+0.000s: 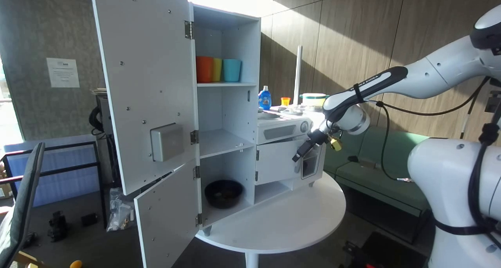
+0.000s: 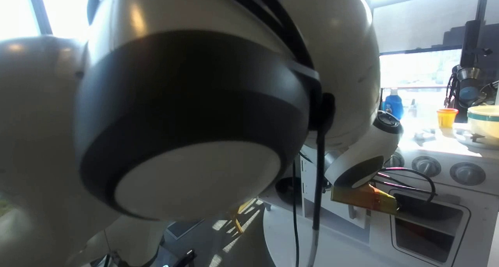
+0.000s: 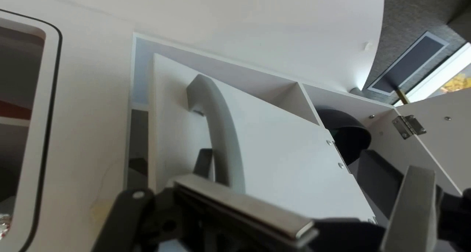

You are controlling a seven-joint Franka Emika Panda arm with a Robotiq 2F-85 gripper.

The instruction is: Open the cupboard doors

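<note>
On this toy kitchen (image 1: 240, 41) the tall door (image 1: 145, 72) hangs way open, same for the lower door (image 1: 170, 217). The handled door (image 1: 276, 162) is just ajar, and the gripper (image 3: 286, 155) is spread wide, grey handle (image 3: 222, 130) between its fingers (image 3: 381, 182).

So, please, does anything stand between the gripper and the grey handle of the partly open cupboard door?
Nothing visible does. In the wrist view, the open gripper has one finger right beside the grey handle of the partly open cupboard door; whether they touch I cannot tell.
</note>
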